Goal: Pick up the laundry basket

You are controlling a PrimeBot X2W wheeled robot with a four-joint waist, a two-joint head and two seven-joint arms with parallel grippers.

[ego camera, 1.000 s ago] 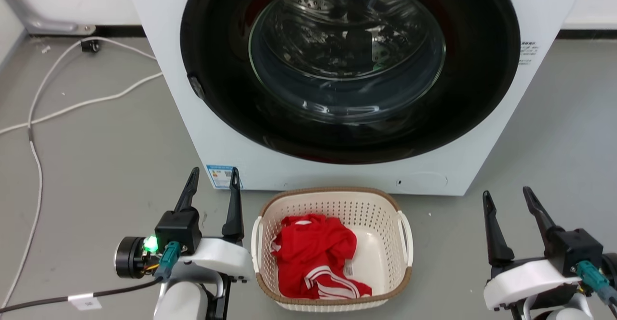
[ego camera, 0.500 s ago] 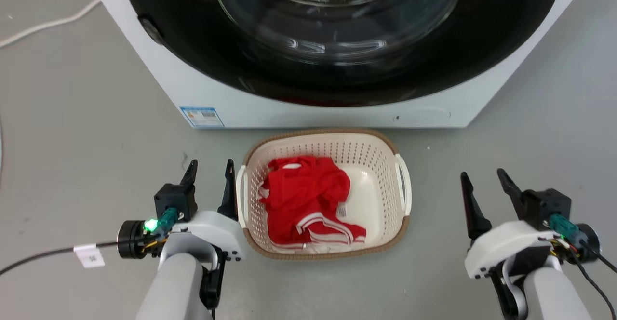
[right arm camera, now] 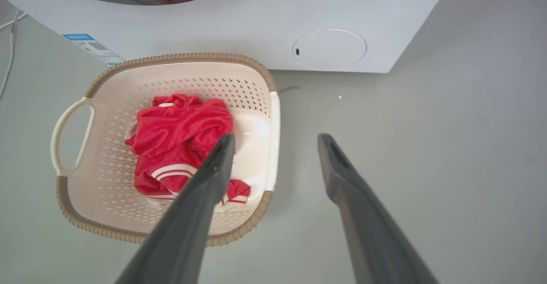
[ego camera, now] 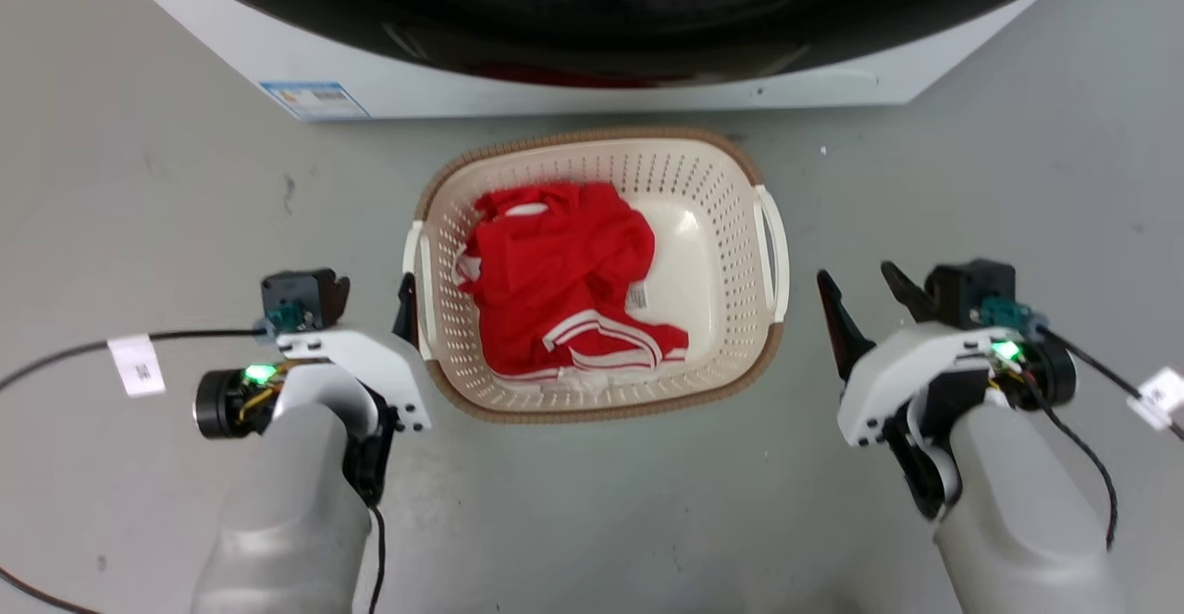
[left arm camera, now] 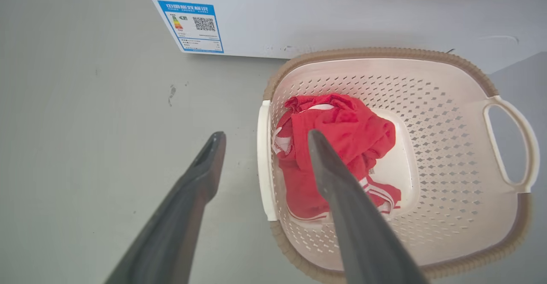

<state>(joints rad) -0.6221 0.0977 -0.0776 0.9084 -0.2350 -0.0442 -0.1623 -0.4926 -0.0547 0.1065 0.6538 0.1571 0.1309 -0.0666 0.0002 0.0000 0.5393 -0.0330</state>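
Placement: the laundry basket stands mouth-up on the floor just in front of the washing machine, with a red garment inside. Its long axis appears to run handle to handle, roughly parallel to the machine's front. The left gripper and right gripper flank it with jaws spread, evidently so that each can straddle one handle.
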